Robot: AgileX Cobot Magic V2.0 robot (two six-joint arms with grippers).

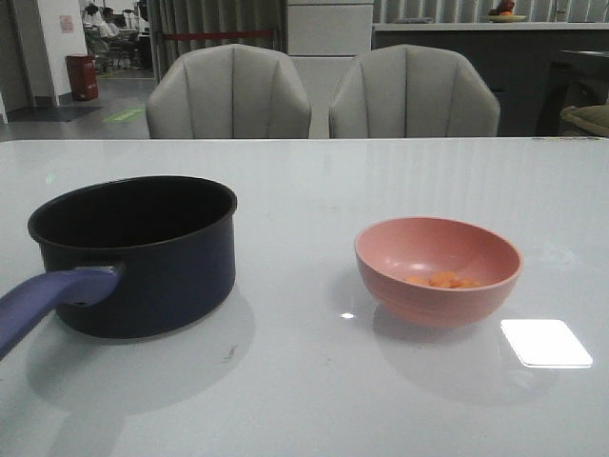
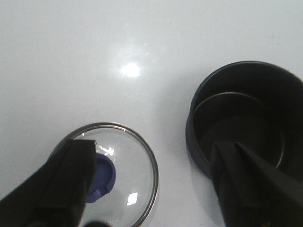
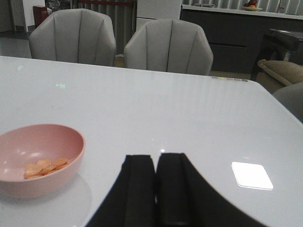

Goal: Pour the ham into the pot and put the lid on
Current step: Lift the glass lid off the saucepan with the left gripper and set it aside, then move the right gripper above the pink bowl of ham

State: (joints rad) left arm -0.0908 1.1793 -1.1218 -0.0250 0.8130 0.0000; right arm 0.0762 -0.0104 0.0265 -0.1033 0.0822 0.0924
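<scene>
Pot (image 1: 143, 252) and pink bowl (image 1: 438, 269) well apart, table (image 1: 304, 381) edges distant.

You won't find any readable text here. The lid (image 2: 124, 175) shows only glare on its glass in the left wrist view, no lettering legible. The pot (image 1: 143, 249) and pink bowl (image 1: 438, 269) carry no visible markings. A white sign on the far background wall (image 1: 68, 23) is too blurred to read.

The closed right tool (image 3: 155, 163) hovers near the ham (image 3: 45, 167) in its bowl (image 3: 71, 168).
</scene>
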